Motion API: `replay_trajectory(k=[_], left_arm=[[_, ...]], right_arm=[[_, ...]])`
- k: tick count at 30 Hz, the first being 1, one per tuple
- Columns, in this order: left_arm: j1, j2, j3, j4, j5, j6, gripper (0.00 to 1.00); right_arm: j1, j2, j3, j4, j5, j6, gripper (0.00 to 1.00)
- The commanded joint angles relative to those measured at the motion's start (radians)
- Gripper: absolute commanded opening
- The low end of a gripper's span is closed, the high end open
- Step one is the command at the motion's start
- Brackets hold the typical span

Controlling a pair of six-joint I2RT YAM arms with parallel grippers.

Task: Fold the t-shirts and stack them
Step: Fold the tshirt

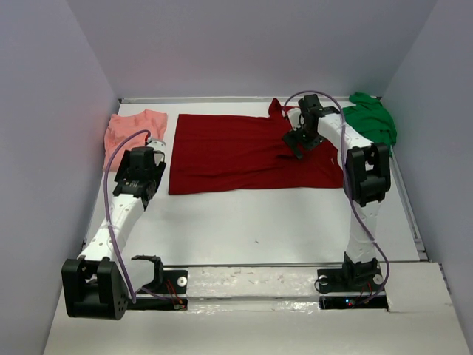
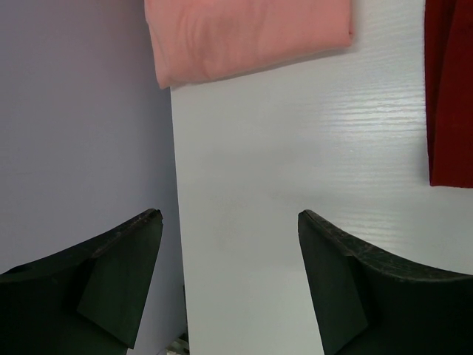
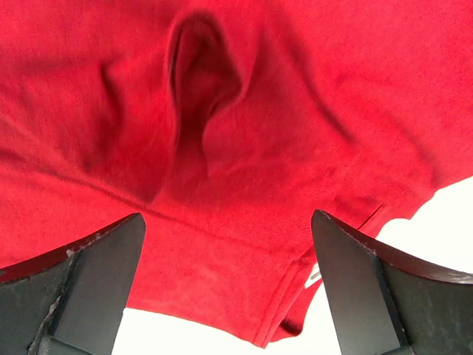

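Observation:
The dark red t-shirt [image 1: 244, 151] lies spread flat across the back middle of the table. My right gripper [image 1: 297, 144] hovers open over its right part; in the right wrist view the open gripper [image 3: 228, 217] frames a seamed edge of the red cloth [image 3: 259, 111], with nothing held. A salmon-pink t-shirt [image 1: 133, 129] lies folded at the back left, and it fills the top of the left wrist view [image 2: 244, 33]. My left gripper [image 1: 144, 157] is open just short of it, over bare table [image 2: 229, 216]. The green t-shirt [image 1: 373, 122] is bunched at the back right.
The left wall [image 2: 81, 133] runs close beside my left gripper. A raised crease [image 3: 196, 81] stands up in the red cloth ahead of the right fingers. White table [image 1: 259, 222] stretches between the red shirt and the arm bases. A side wall stands just to the right of the green shirt.

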Motion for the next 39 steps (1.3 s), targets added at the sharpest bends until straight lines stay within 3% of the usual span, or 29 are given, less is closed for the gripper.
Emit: replay_trajectory(k=[1,11,20,25,29,39], left_arm=[[-0.007,-0.001,-0.013,0.013,-0.006,0.0,0.87],[-0.007,-0.01,-0.027,0.011,-0.024,0.003,0.87],[-0.007,0.006,-0.019,0.002,-0.032,-0.003,0.87],[-0.009,0.01,-0.014,-0.004,-0.037,-0.004,0.87],[-0.009,0.021,-0.005,-0.009,-0.04,-0.006,0.87],[-0.009,0.015,0.01,-0.013,-0.02,-0.017,0.87]], right_arm=[[0.011,0.038,0.1,0.006,-0.03,0.015,1.0],[0.011,0.157,0.267,-0.043,-0.073,0.025,1.0],[0.031,0.315,0.581,-0.12,-0.102,0.044,1.0],[0.049,0.334,0.66,-0.126,-0.118,0.044,1.0],[0.049,0.281,0.602,-0.1,-0.083,0.038,1.0],[0.049,0.035,0.22,0.007,0.022,-0.027,1.0]])
